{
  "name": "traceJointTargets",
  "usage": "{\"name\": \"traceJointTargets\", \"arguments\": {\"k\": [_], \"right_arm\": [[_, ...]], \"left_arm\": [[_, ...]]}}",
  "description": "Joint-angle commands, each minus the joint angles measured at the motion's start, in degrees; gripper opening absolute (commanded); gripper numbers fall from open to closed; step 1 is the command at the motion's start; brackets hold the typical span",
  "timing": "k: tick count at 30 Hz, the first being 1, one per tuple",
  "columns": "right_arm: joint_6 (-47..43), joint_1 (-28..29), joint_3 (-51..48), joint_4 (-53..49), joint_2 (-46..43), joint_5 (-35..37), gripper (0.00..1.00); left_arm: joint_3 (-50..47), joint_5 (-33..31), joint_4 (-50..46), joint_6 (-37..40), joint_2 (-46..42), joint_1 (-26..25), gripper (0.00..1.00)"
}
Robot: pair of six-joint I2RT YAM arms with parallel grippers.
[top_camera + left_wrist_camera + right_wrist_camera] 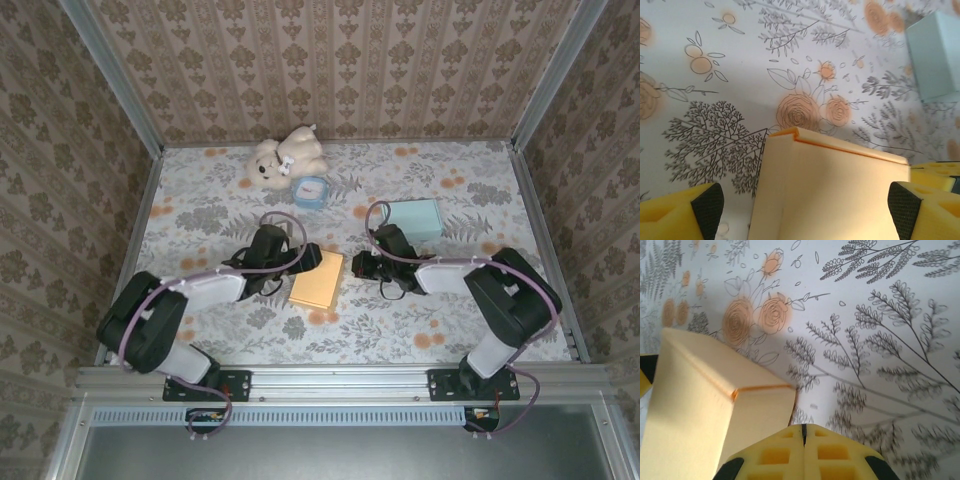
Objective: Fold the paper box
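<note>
The paper box (316,280) is a pale orange, closed, raised carton lying on the flowered table between the two arms. My left gripper (306,261) is at its left edge. In the left wrist view this gripper (805,212) is open, its fingers (706,210) standing wide on either side of the box (835,190), with a gap showing on the left. My right gripper (360,266) is just off the box's right side. In the right wrist view its yellow fingertips (803,432) are pressed together with nothing between them, right beside the box's folded corner (735,392).
A light blue box (414,219) lies behind the right gripper and also shows in the left wrist view (937,55). A white teddy bear (285,158) and a small blue clock (311,191) sit at the back. Papered walls close in the table.
</note>
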Motion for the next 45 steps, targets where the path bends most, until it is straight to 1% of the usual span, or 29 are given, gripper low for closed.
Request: {"name": "traceJointTargets", "arguments": {"k": [1, 4, 9, 13, 17, 20, 26, 29, 32, 37, 41, 45], "right_arm": [[-1.9, 0.3, -3.1, -4.2, -5.3, 0.3, 0.00], [-2.3, 1.6, -5.3, -6.1, -8.3, -2.2, 0.00], [1.2, 5.6, -8.5, -6.9, -12.6, -2.1, 0.00], [3.3, 11.3, -8.9, -6.7, -14.9, 1.4, 0.00], [4.8, 14.8, -8.8, -5.0, -13.8, 2.2, 0.00], [5.6, 16.3, -8.7, -3.2, -10.4, 2.4, 0.00], [6.6, 18.1, -7.7, 0.6, -5.0, 2.0, 0.00], [7.8, 18.7, -7.6, 3.3, -2.2, 1.9, 0.00], [8.7, 18.9, -7.3, 5.3, -0.4, 1.8, 0.00], [9.0, 19.0, -6.0, 6.2, 1.0, 2.1, 0.00], [11.7, 19.0, -7.5, 10.7, 1.0, 3.1, 0.00], [15.2, 19.4, -8.3, 14.5, 1.1, 5.4, 0.00]], "left_arm": [[-3.1, -1.9, -1.3, -1.4, -5.6, -0.2, 0.89], [-6.1, -3.0, -2.4, -1.6, -9.3, -1.1, 0.89], [-9.0, -5.3, -4.4, -1.8, -12.3, -2.9, 0.90], [-10.0, -6.4, -4.6, -2.5, -12.4, -4.8, 0.90], [-10.7, -8.1, -4.3, -3.4, -12.1, -7.0, 0.90], [-10.8, -9.4, -4.4, -4.0, -11.7, -8.9, 0.90], [-10.8, -11.5, -4.1, -5.0, -10.4, -11.7, 0.90], [-11.3, -12.0, -2.6, -6.2, -9.4, -13.2, 0.90], [-11.5, -12.8, -0.6, -7.9, -8.0, -15.6, 0.90], [-9.7, -13.7, 0.2, -9.5, -5.1, -19.5, 0.89], [-9.8, -13.8, 3.9, -12.7, -5.0, -22.5, 0.89], [-7.4, -17.4, 4.2, -15.3, -4.9, -27.5, 0.89]]}}
